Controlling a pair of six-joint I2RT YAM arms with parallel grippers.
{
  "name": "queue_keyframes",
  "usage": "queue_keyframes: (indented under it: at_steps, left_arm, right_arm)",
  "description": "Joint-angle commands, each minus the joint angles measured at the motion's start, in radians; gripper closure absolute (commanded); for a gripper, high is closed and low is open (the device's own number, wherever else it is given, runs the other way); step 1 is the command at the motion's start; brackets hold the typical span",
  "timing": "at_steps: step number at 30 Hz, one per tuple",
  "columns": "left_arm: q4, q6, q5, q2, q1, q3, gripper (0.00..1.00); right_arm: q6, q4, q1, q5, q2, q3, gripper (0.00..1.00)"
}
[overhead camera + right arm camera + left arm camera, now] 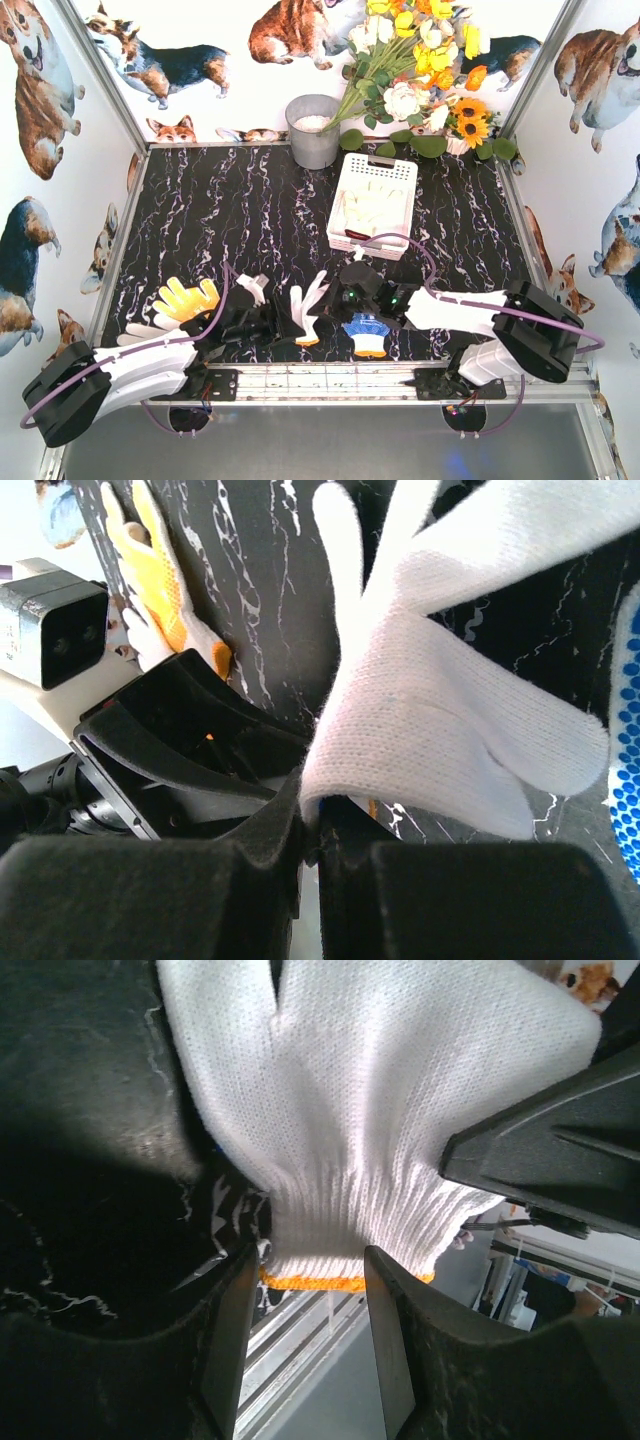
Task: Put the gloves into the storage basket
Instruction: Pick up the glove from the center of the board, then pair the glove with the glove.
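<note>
A white glove [308, 300] with an orange cuff lies on the black marbled table between my two grippers. My right gripper [312, 815] is shut on one edge of this white glove [420, 720], reaching in from the right [338, 300]. My left gripper [310, 1265] stands open, its jaws apart with the cuff of the glove [380, 1110] at their tips, and it sits left of the glove [268, 318]. A yellow glove [187, 298] lies further left. A blue-dotted glove [365, 333] lies at the front. The storage basket [411, 205] at the back holds pale gloves [372, 205].
A grey metal bucket [313, 130] and a bunch of artificial flowers [420, 70] stand along the back wall. Another white glove [135, 335] pokes out beside the left arm. The metal rail [330, 378] with the arm bases runs along the near edge.
</note>
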Motion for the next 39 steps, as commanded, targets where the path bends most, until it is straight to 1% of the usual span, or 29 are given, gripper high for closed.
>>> queue_keyframes:
  at_steps: [1, 8, 11, 13, 17, 22, 26, 31, 35, 37, 39]
  left_arm:
    - [0.095, -0.012, 0.032, -0.002, 0.008, -0.008, 0.58]
    - [0.198, -0.036, 0.084, -0.010, 0.009, -0.012, 0.57]
    - [0.226, -0.035, 0.100, -0.026, 0.009, -0.009, 0.53]
    - [0.263, -0.034, 0.115, -0.035, 0.011, -0.006, 0.49]
    - [0.380, -0.049, 0.158, -0.034, 0.009, 0.003, 0.38]
    - [0.510, -0.063, 0.187, -0.021, 0.009, 0.025, 0.26]
    - [0.608, -0.087, 0.203, -0.001, 0.009, 0.048, 0.20]
    - [0.698, -0.109, 0.188, -0.002, 0.010, 0.093, 0.18]
    - [0.658, -0.094, 0.133, -0.050, 0.011, 0.114, 0.18]
    - [0.641, -0.091, 0.104, -0.072, 0.011, 0.118, 0.21]
    - [0.628, -0.092, 0.080, -0.089, 0.010, 0.122, 0.28]
  right_arm:
    - [0.006, 0.024, -0.003, 0.030, -0.050, 0.040, 1.00]
    - [0.012, 0.020, -0.018, 0.028, -0.096, 0.041, 1.00]
    - [0.012, 0.009, -0.041, 0.022, -0.135, 0.040, 1.00]
    - [0.011, 0.011, -0.062, 0.004, -0.159, 0.041, 1.00]
    - [0.008, 0.016, -0.100, -0.044, -0.203, 0.060, 1.00]
    - [0.005, 0.019, -0.115, -0.058, -0.253, 0.099, 1.00]
    - [0.008, 0.037, -0.116, -0.056, -0.306, 0.118, 1.00]
    - [-0.002, 0.046, -0.117, -0.082, -0.333, 0.140, 1.00]
    - [0.002, 0.067, -0.119, -0.106, -0.347, 0.136, 1.00]
    - [0.008, 0.078, -0.119, -0.112, -0.354, 0.130, 1.00]
    - [0.014, 0.092, -0.119, -0.114, -0.362, 0.121, 1.00]
